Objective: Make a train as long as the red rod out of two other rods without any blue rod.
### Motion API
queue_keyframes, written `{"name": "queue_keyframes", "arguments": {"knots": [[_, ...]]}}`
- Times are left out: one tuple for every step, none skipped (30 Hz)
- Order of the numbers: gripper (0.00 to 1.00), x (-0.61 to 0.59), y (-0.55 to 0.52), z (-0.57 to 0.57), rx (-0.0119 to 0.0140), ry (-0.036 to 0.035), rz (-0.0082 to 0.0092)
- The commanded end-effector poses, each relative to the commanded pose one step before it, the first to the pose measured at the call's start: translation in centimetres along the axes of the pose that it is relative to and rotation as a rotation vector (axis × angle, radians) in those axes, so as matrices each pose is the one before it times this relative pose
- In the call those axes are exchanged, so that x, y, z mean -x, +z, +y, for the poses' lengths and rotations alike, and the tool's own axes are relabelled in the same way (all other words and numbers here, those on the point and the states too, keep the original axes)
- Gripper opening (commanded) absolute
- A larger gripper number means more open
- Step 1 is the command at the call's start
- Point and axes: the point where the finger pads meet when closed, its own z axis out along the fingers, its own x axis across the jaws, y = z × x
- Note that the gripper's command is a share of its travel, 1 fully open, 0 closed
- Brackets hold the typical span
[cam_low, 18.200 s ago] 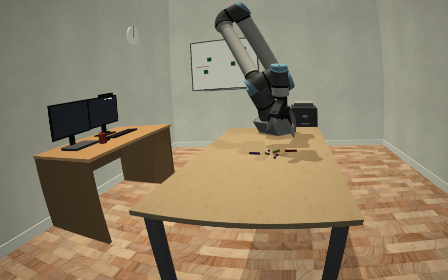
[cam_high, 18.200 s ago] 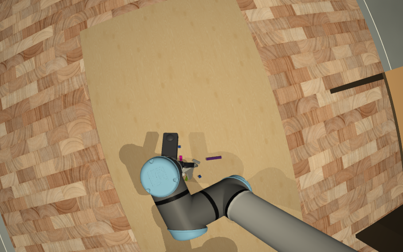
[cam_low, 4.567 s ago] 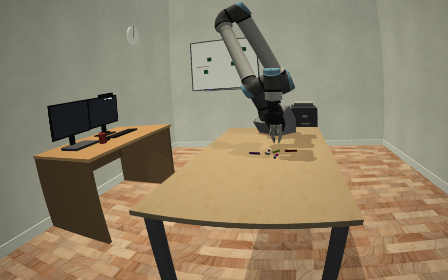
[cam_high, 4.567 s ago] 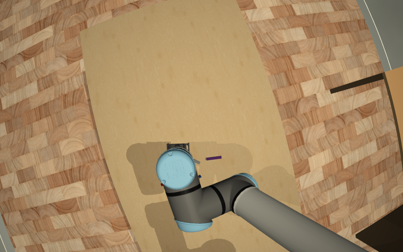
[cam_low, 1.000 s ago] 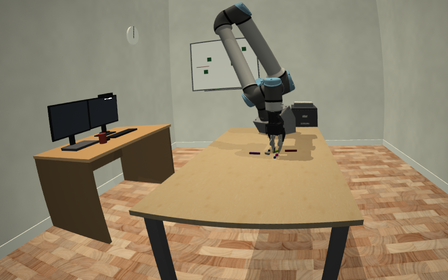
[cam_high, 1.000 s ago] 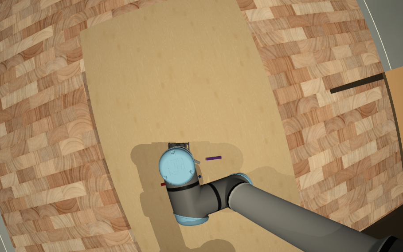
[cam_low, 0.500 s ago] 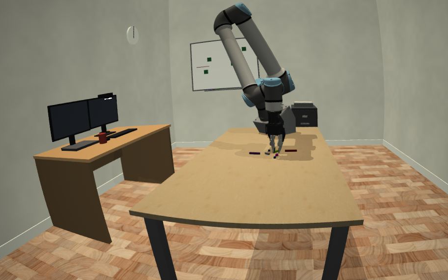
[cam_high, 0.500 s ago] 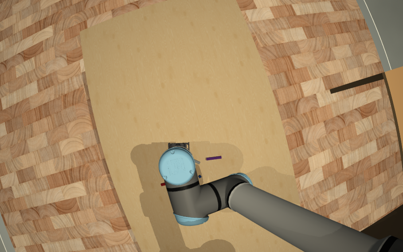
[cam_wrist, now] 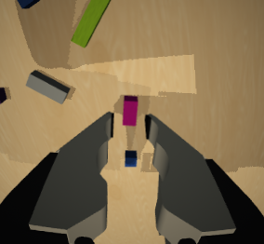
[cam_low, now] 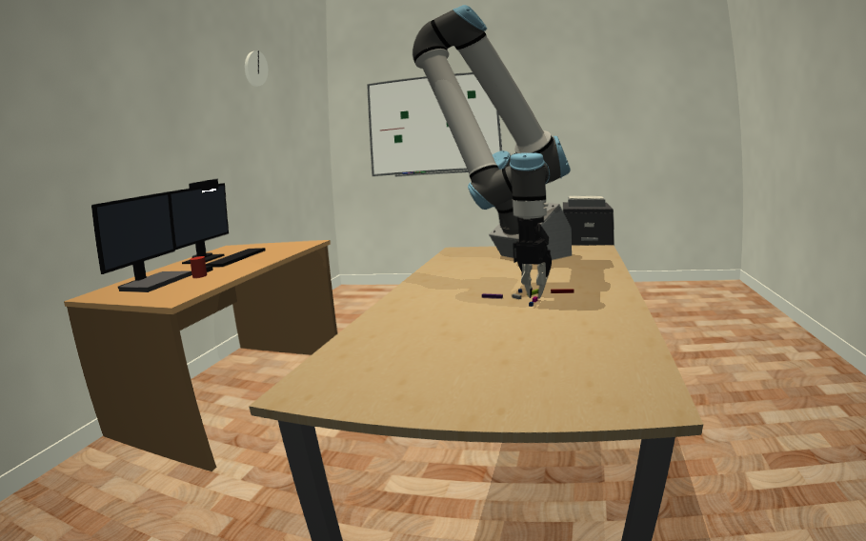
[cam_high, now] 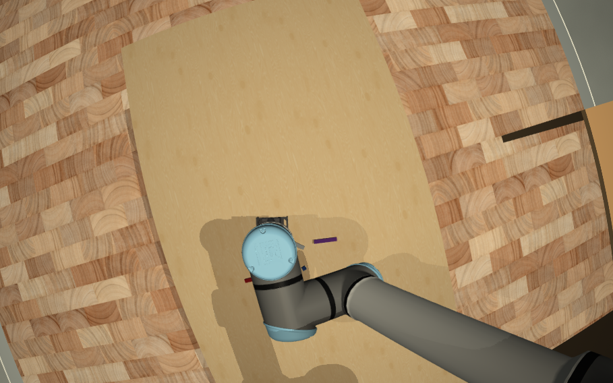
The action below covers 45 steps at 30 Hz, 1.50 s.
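Magenta rod (cam_wrist: 130, 111), a short matte block, lies beneath the pincer (cam_wrist: 129, 125).

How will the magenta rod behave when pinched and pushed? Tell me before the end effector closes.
The magenta rod looks square-edged with flat faces, so it should slide, not roll. It lies flat and is short, so tipping seems unlikely. Being small, it is probably light and may skew if one finger of the end effector touches first.
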Motion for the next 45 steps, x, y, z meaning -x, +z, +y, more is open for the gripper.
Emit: {"name": "queue_keyframes", "arguments": {"knots": [[0.14, -0.018, 0.298, 0.045, 0.0011, 0.00013, 0.00043], [0.14, 0.0, 0.094, 0.0, 0.0, 0.0, 0.0], [0.14, 0.0, 0.086, 0.0, 0.0, 0.0, 0.0], [0.14, 0.0, 0.078, 0.0, 0.0, 0.0, 0.0], [0.14, 0.0, 0.069, 0.0, 0.0, 0.0, 0.0], [0.14, 0.0, 0.059, 0.0, 0.0, 0.0, 0.0], [0.14, 0.0, 0.048, 0.0, 0.0, 0.0, 0.0], [0.14, 0.0, 0.037, 0.0, 0.0, 0.0, 0.0], [0.14, 0.0, 0.027, 0.0, 0.0, 0.0, 0.0], [0.14, 0.0, 0.018, 0.0, 0.0, 0.0, 0.0], [0.14, 0.0, 0.01, 0.0, 0.0, 0.0, 0.0], [0.14, 0.0, 0.004, 0.0, 0.0, 0.0, 0.0], [0.14, 0.0, 0.001, 0.0, 0.0, 0.0, 0.0], [0.14, 0.0, 0.0, 0.0, 0.0, 0.0, 0.0], [0.14, 0.0, 0.0, 0.0, 0.0, 0.0, 0.0], [0.14, 0.0, 0.0, 0.0, 0.0, 0.0, 0.0], [0.14, 0.0, 0.0, 0.0, 0.0, 0.0, 0.0], [0.14, 0.0, 0.0, 0.0, 0.0, 0.0, 0.0], [0.14, 0.0, 0.0, 0.0, 0.0, 0.0, 0.0], [0.14, 0.0, 0.0, 0.0, 0.0, 0.0, 0.0], [0.14, 0.0, 0.0, 0.0, 0.0, 0.0, 0.0], [0.14, 0.0, 0.0, 0.0, 0.0, 0.0, 0.0], [0.14, 0.0, 0.0, 0.0, 0.0, 0.0, 0.0], [0.14, 0.0, 0.0, 0.0, 0.0, 0.0, 0.0], [0.14, 0.0, 0.0, 0.0, 0.0, 0.0, 0.0], [0.14, 0.0, 0.0, 0.0, 0.0, 0.0, 0.0], [0.14, 0.0, 0.0, 0.0, 0.0, 0.0, 0.0], [0.14, 0.0, 0.0, 0.0, 0.0, 0.0, 0.0], [0.14, 0.0, 0.0, 0.0, 0.0, 0.0, 0.0], [0.14, 0.0, 0.0, 0.0, 0.0, 0.0, 0.0], [0.14, 0.0, 0.0, 0.0, 0.0, 0.0, 0.0], [0.14, 0.0, 0.0, 0.0, 0.0, 0.0, 0.0], [0.14, 0.0, 0.0, 0.0, 0.0, 0.0, 0.0], [0.14, 0.0, 0.0, 0.0, 0.0, 0.0, 0.0], [0.14, 0.0, 0.0, 0.0, 0.0, 0.0, 0.0], [0.14, 0.0, 0.0, 0.0, 0.0, 0.0, 0.0], [0.14, 0.0, 0.0, 0.0, 0.0, 0.0, 0.0], [0.14, 0.0, 0.0, 0.0, 0.0, 0.0, 0.0], [0.14, 0.0, 0.0, 0.0, 0.0, 0.0, 0.0], [0.14, 0.0, 0.0, 0.0, 0.0, 0.0, 0.0], [0.14, 0.0, 0.0, 0.0, 0.0, 0.0, 0.0], [0.14, 0.0, 0.0, 0.0, 0.0, 0.0, 0.0], [0.14, 0.0, 0.0, 0.0, 0.0, 0.0, 0.0], [0.14, 0.0, 0.0, 0.0, 0.0, 0.0, 0.0], [0.14, 0.0, 0.0, 0.0, 0.0, 0.0, 0.0]]}}
